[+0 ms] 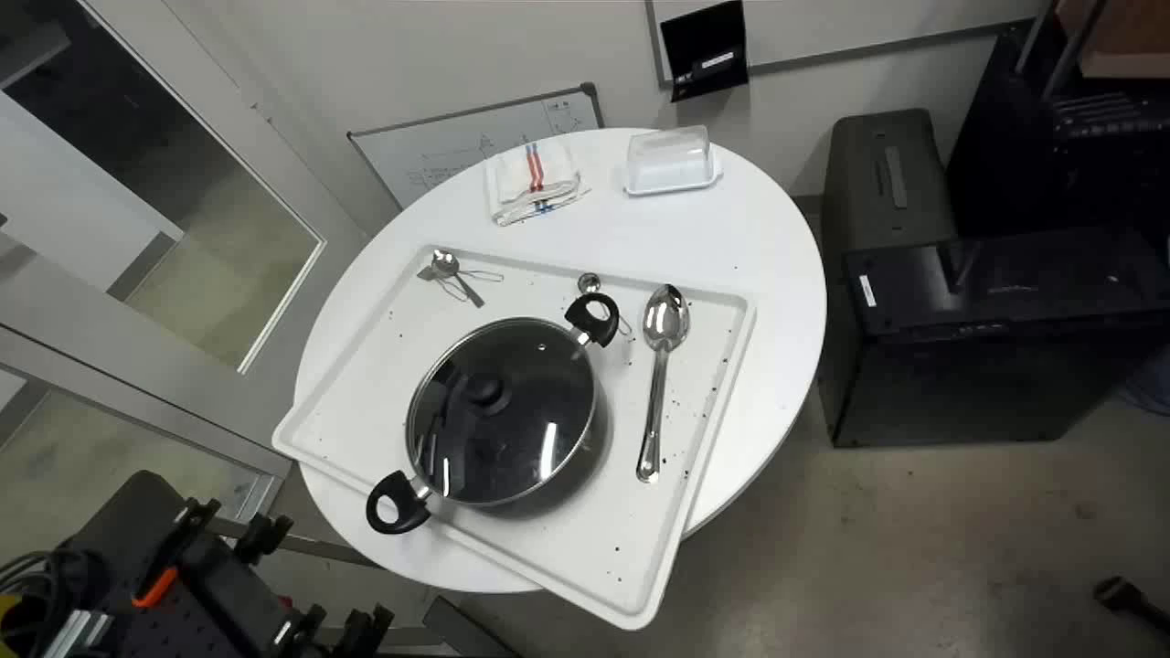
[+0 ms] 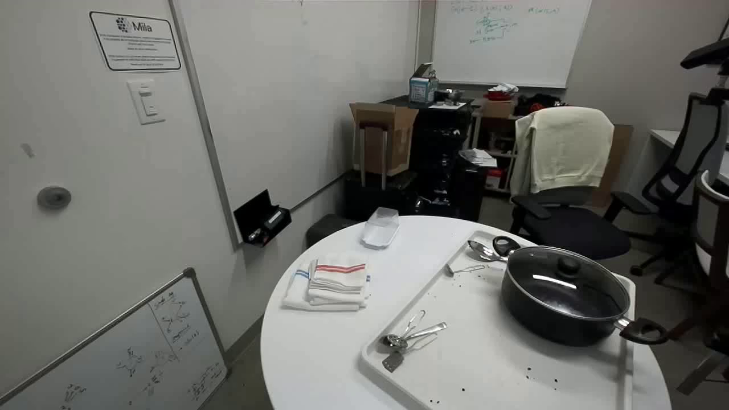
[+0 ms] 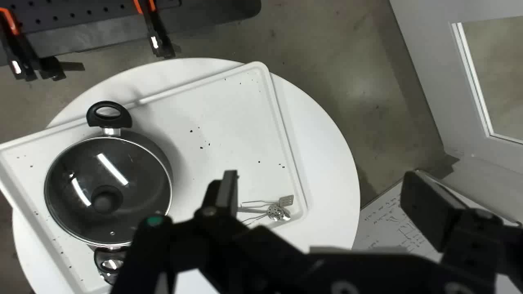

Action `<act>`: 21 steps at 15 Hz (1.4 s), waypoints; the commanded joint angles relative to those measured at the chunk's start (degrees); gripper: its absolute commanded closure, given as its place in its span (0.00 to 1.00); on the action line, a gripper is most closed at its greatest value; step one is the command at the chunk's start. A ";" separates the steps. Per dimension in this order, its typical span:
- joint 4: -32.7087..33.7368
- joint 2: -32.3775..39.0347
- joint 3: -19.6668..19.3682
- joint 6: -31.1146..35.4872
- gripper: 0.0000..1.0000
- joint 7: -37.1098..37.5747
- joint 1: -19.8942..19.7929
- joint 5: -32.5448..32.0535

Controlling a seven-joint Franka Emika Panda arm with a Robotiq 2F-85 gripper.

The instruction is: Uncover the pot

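The pot stands at the right of the frame in an exterior view, flat on the white tray, I think so that mess stays off the bench. One tray corner pokes past the bench at the bottom of an exterior view, so I should not push down there. The glass lid sits on top, so the pot is covered. Its dark knob sticks up in the middle; I guess it is there to be pinched and pulled up. The black handle at the upper left of the wrist view must be for carrying the pot, so I should leave it alone. My jaws are spread wide and hold nothing. They show at the lower middle and lower right of the wrist view, apart from the knob, and I think they are wide so it can fit between them. The big spoon lies near the pot, to its right in an exterior view.
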 commanded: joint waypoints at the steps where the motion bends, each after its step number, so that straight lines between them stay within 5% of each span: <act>1: 0.18 -0.07 0.64 -0.32 0.00 -0.45 -0.93 0.44; 15: -2.41 0.44 0.29 1.72 0.00 -1.67 -2.95 -2.17; 21: -9.64 4.63 -1.14 11.63 0.00 -2.15 -8.07 -9.00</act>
